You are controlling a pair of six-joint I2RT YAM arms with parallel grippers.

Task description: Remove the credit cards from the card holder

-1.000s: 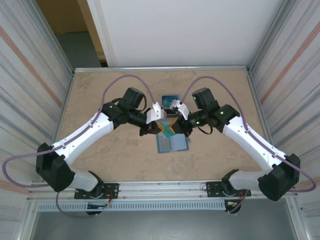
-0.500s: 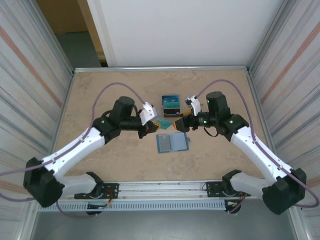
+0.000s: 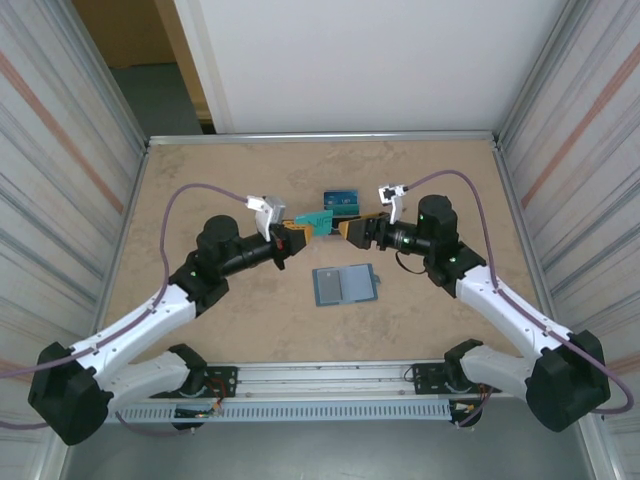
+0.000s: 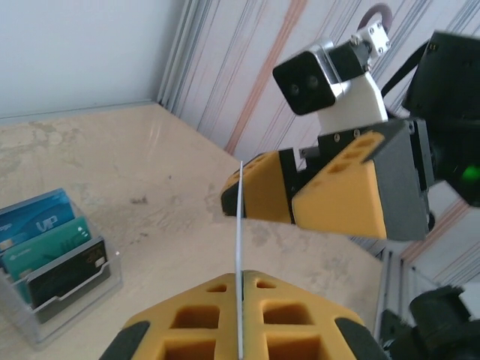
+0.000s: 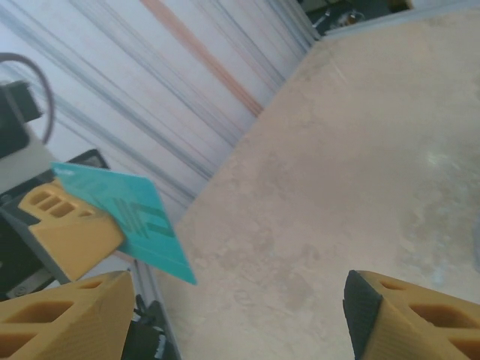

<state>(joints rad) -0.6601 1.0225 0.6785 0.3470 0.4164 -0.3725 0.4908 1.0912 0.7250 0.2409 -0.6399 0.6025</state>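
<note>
The card holder (image 3: 345,285) lies open and flat on the table, its grey-blue pockets facing up. Behind it, my left gripper (image 3: 298,233) is shut on a teal credit card (image 3: 315,218), held above the table. In the left wrist view that credit card (image 4: 239,247) appears edge-on, pinched between the yellow fingertips of the left gripper (image 4: 241,279). My right gripper (image 3: 346,230) faces it from the right, open and holding nothing. The right wrist view has the right gripper (image 5: 240,319) spread wide, with the teal credit card (image 5: 131,221) at the left.
A small clear stand (image 3: 341,204) with several cards upright in it sits behind the grippers, and in the left wrist view the stand (image 4: 56,251) is at the lower left. Metal rails edge the table, with corrugated walls on both sides.
Both grippers rose from over the card holder and drew apart. The right gripper opened and let go of the teal card, which stayed in the left gripper and moved back with it.
</note>
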